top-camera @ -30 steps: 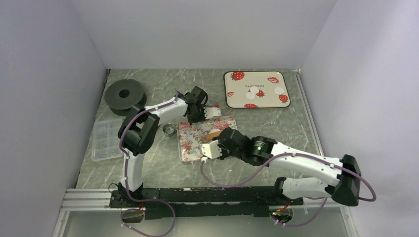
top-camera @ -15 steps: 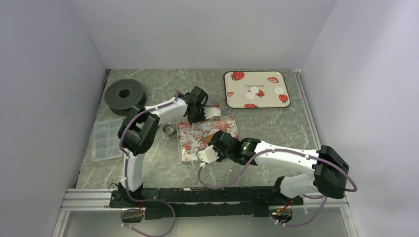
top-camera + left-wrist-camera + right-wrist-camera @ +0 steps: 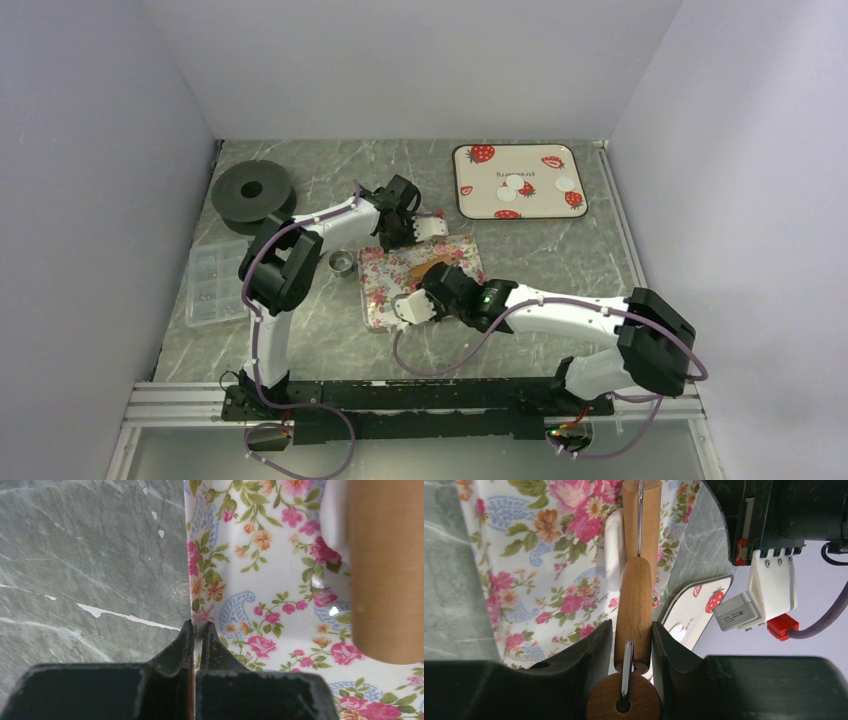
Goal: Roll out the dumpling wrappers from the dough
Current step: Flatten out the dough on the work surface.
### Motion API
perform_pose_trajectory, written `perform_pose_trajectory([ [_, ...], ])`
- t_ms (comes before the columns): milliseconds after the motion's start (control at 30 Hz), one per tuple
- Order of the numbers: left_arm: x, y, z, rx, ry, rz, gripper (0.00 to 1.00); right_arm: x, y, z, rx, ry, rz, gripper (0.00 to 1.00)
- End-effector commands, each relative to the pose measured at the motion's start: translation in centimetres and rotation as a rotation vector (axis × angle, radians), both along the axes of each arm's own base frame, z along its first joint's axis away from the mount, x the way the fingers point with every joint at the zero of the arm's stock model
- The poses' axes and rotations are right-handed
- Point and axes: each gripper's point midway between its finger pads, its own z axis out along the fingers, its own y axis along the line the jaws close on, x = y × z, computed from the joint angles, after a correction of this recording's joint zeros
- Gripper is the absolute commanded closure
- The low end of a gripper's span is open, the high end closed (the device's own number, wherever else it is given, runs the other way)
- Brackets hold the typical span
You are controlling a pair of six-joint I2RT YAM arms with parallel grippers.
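The right hand point(image 3: 633, 630) is clamped on the near handle of the wooden rolling pin point(image 3: 638, 595), one finger on each side of it, so the barrel lies out ahead and can roll on its wire axle while the handle is pushed. The barrel rests across the floral tray point(image 3: 375, 295) in the middle of the marble surface point(image 3: 300, 330), and a lump of white dough point(image 3: 613, 550) shows from under its left side, touching the wood. That puts the dough right where the pin's weight will flatten it.

The left hand point(image 3: 197, 630) is at the tray's far edge with its fingers drawn nearly together. They look to be pinching the tray's raised rim, though the wrist view is too tight to be sure how much of the rim is between them. The likely reason is to anchor the tray so it does not slide on the smooth marble when the pin is pushed.

Several finished dumpling wrappers point(image 3: 515, 184) lie as flat white discs on the strawberry tray point(image 3: 545, 198) at the far right, well apart from the rolling, which keeps them out of the pin's path. The small metal ring cutter point(image 3: 342, 262) stands just beside the floral tray's left edge, near at hand for cutting once this dough is thin
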Motion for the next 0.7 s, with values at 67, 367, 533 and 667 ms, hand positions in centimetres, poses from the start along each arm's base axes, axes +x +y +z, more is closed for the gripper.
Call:
perform_pose_trajectory([
  [67,-6.9,2.7,-7.9,0.145,0.272,-0.056,1.00,-6.2,-4.8,-3.8,-0.163,0.186,-0.022,1.00],
  [367,-7.2,1.9,-7.6,0.125,0.296,-0.060,1.00,-4.0,-4.4,-5.6,-0.153,0.186,-0.041,1.00],
  [533,-7.2,1.6,-7.3,0.126,0.281,-0.070,1.00,-5.5,-5.5,-5.8,-0.191,0.203,-0.076,1.00],
  [667,-7.2,2.3,-7.7,0.150,0.266,-0.072,1.00,-7.3,-6.3,-5.6,-0.188,0.223,-0.079,1.00],
])
